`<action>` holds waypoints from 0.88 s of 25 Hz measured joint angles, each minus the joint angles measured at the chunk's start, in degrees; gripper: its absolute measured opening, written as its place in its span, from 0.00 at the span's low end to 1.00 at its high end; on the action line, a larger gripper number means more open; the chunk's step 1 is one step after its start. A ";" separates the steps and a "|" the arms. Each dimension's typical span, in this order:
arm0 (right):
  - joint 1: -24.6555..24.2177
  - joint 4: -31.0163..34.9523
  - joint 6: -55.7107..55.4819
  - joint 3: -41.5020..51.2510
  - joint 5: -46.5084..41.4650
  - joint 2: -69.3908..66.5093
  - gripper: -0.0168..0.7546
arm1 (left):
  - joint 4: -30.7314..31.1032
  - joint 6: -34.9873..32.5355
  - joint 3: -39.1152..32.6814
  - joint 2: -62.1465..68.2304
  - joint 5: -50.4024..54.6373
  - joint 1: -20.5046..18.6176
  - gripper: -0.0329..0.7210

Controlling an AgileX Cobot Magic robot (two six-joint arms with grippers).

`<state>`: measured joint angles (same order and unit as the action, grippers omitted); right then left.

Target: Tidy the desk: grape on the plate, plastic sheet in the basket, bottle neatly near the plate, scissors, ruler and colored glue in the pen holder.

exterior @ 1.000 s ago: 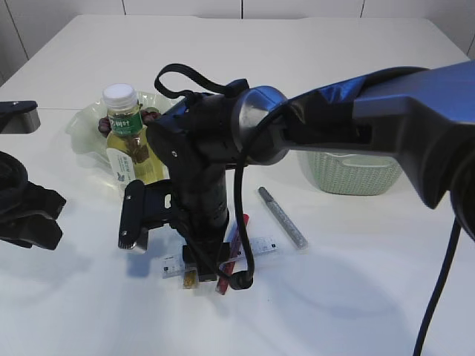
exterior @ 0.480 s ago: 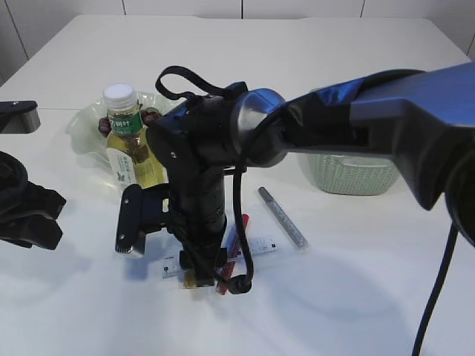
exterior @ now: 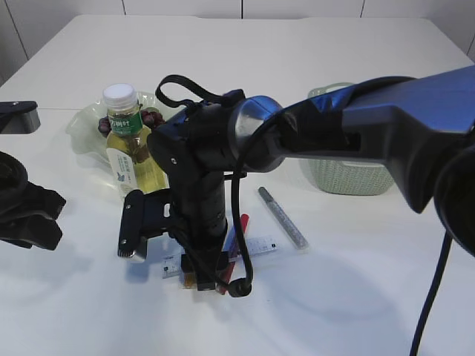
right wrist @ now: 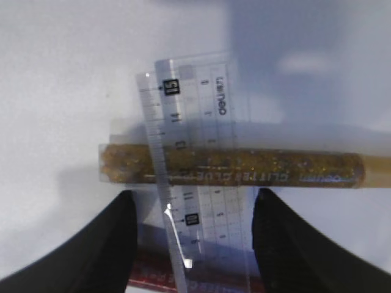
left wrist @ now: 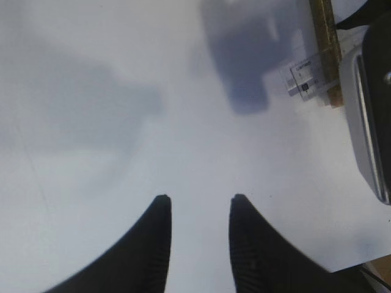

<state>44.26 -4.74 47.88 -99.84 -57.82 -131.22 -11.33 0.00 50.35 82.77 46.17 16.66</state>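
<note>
My right gripper (exterior: 204,280) reaches across and points down, open, over the clear ruler (exterior: 260,246). In the right wrist view its jaws (right wrist: 195,195) straddle the ruler (right wrist: 195,122), which crosses a gold glitter glue tube (right wrist: 275,168); a red glue tube (right wrist: 153,274) lies below. A silver glue tube (exterior: 282,216) lies to the right. The bottle (exterior: 130,148) stands by the glass plate (exterior: 83,130), which holds grapes (exterior: 152,115). My left gripper (left wrist: 200,198) is open and empty over bare table. Scissors, plastic sheet and pen holder are not visible.
A pale green woven basket (exterior: 349,176) stands at the right behind my right arm. My left arm (exterior: 30,215) rests at the left edge. The left wrist view shows the ruler's end (left wrist: 305,76) and the right wrist's housing (left wrist: 366,122).
My right gripper has sunk a little lower over the ruler and glue tubes. The left arm has not moved.
</note>
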 joint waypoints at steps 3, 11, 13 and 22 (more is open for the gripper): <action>0.00 0.00 0.00 0.00 0.00 0.00 0.55 | 0.00 0.00 0.00 0.00 0.00 0.00 0.36; 0.00 -0.29 0.00 0.00 0.00 0.00 0.40 | 0.00 0.00 0.00 0.00 0.00 0.00 0.36; 0.00 -0.80 0.00 0.00 0.00 0.00 0.40 | 0.00 0.00 0.00 0.00 0.00 0.00 0.36; -0.66 0.68 0.00 0.00 -1.47 2.33 0.40 | 0.00 0.00 0.00 0.00 0.12 0.00 0.36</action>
<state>43.60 -4.06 47.88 -99.84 -59.29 -128.89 -11.33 0.00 50.35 82.77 46.30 16.66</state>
